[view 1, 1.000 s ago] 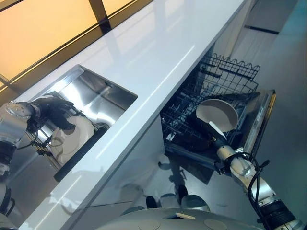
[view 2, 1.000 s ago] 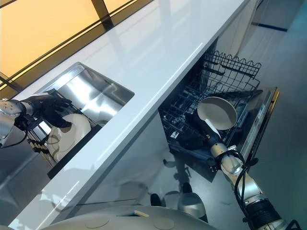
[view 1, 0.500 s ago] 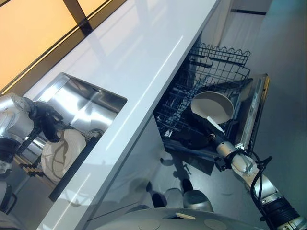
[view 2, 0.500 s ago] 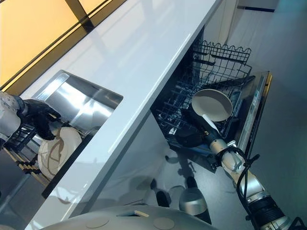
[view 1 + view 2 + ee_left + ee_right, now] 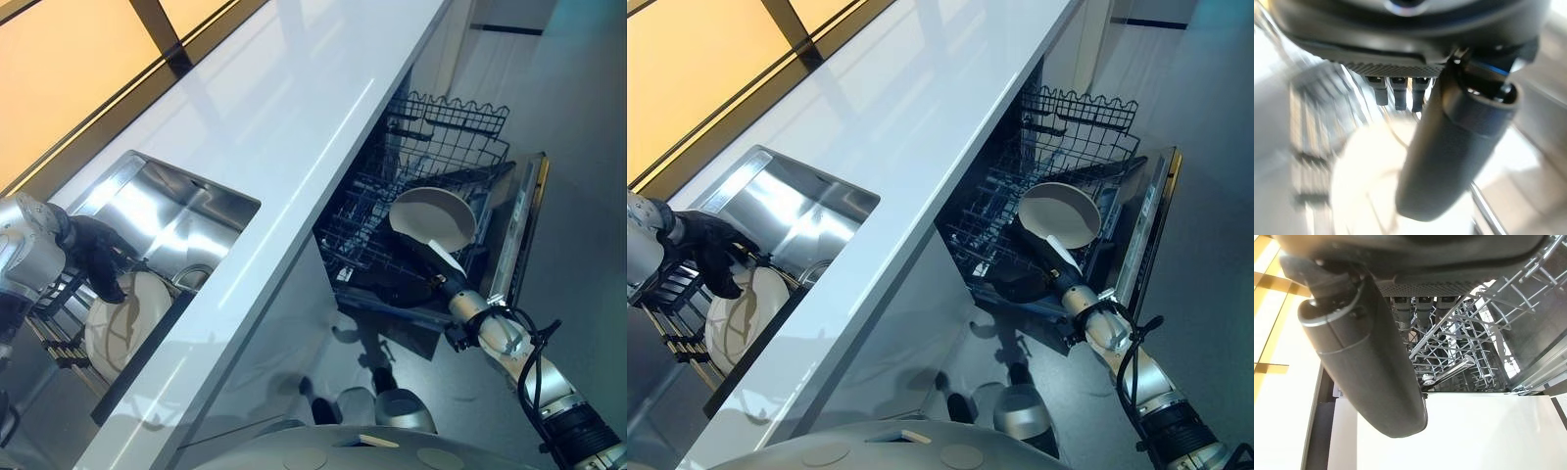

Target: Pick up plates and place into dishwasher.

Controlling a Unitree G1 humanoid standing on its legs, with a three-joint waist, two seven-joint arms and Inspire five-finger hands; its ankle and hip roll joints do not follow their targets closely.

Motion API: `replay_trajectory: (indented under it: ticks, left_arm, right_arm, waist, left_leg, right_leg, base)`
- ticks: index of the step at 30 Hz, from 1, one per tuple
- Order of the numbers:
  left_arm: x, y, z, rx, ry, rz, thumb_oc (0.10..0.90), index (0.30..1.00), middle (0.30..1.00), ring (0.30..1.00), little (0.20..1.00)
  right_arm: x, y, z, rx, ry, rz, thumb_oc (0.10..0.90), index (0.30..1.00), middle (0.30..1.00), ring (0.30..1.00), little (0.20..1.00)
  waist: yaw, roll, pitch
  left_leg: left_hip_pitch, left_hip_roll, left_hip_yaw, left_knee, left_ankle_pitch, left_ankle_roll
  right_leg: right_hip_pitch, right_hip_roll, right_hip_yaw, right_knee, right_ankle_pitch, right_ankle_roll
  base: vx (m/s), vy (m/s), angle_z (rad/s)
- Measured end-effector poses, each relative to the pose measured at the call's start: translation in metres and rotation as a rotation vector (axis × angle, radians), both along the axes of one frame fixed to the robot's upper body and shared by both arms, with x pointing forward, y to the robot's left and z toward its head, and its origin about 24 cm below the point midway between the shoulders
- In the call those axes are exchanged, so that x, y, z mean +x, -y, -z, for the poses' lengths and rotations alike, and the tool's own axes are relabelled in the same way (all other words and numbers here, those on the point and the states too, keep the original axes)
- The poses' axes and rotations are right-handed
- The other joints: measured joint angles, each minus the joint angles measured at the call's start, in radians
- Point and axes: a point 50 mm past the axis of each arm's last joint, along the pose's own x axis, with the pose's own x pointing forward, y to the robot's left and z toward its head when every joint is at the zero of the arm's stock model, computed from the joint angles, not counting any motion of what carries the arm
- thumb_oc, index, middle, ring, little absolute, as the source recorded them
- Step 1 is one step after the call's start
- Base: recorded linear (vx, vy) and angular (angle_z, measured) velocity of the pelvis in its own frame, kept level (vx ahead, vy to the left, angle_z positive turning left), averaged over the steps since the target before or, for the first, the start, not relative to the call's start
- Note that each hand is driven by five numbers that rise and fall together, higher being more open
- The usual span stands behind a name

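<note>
A white plate (image 5: 127, 328) stands tilted in a dark dish rack (image 5: 54, 333) inside the steel sink (image 5: 186, 211). My left hand (image 5: 98, 259) is open over its upper rim; in the left wrist view the thumb (image 5: 1449, 147) lies across the plate's face (image 5: 1361, 191). Off to the right, a second white plate (image 5: 436, 215) rests tilted in the lower wire rack (image 5: 431, 147) of the open dishwasher. My right hand (image 5: 411, 259) is open at its near edge, with the thumb (image 5: 1366, 352) over the plate (image 5: 1474, 431).
A long white countertop (image 5: 313, 88) runs between the sink and the dishwasher below it. The dishwasher door (image 5: 519, 235) lies folded down to the right of the pulled-out rack. The rack's upright tines (image 5: 1469, 342) stand close under my right hand.
The camera has shifted, so the whole scene sits differently. Both hands have stayed open; the plate by the right hand has stayed in the lower rack and the left hand at the sink plate's rim.
</note>
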Motion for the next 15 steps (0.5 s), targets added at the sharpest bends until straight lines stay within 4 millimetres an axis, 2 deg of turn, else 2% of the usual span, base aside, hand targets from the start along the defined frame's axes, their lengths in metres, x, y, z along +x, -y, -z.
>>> replay_trajectory:
  ticks: [5,8,11,13,15]
  left_arm:
    - [-0.001,0.000,0.009,-0.052,0.096,-0.023,0.800,0.900,0.900,0.900,0.900]
    - [-0.002,-0.001,0.016,-0.092,0.199,-0.063,0.800,0.900,0.900,0.900,0.900]
    - [0.001,-0.004,0.016,-0.197,0.365,-0.130,0.800,0.900,0.900,0.900,0.900]
    - [0.007,-0.005,0.016,-0.275,0.528,-0.191,0.800,0.900,0.900,0.900,0.900]
    - [0.015,-0.006,0.004,-0.355,0.746,-0.252,0.800,0.900,0.900,0.900,0.900]
  right_arm:
    - [-0.001,0.003,0.002,-0.006,-0.005,0.015,0.800,0.900,0.900,0.900,0.900]
    - [-0.002,0.005,0.002,-0.008,-0.004,0.025,0.800,0.900,0.900,0.900,0.900]
    - [-0.005,0.011,0.002,-0.007,-0.004,0.057,0.800,0.900,0.900,0.900,0.900]
    - [-0.007,0.012,0.005,-0.012,-0.006,0.072,0.800,0.900,0.900,0.900,0.900]
    - [-0.007,0.005,0.011,0.014,-0.012,0.082,0.800,0.900,0.900,0.900,0.900]
  waist:
    - [0.022,0.001,-0.001]
    - [0.036,0.001,-0.002]
    - [0.068,-0.005,-0.001]
    - [0.083,-0.017,-0.002]
    - [0.090,-0.064,-0.006]
  left_leg:
    - [0.001,0.000,-0.002,0.000,0.000,0.001]
    - [0.001,0.000,-0.008,0.000,0.001,0.003]
    - [-0.001,0.000,-0.020,0.000,0.003,0.003]
    - [-0.006,0.000,-0.030,0.000,0.005,-0.002]
    - [-0.024,0.003,-0.041,0.000,0.014,-0.007]
  right_leg:
    - [0.001,0.000,0.000,0.000,0.000,0.000]
    - [0.001,-0.001,-0.005,0.000,0.000,0.000]
    - [0.002,-0.001,-0.012,0.000,0.000,0.000]
    - [0.002,-0.002,-0.025,0.000,0.000,0.000]
    - [-0.010,-0.001,-0.036,0.000,0.002,-0.003]
  base:
    - [-0.02,-0.004,0.01]
    - [-0.06,-0.030,0.05]
    - [-0.06,-0.032,0.10]
    - [-0.04,-0.029,0.21]
    - [-0.04,-0.022,0.18]
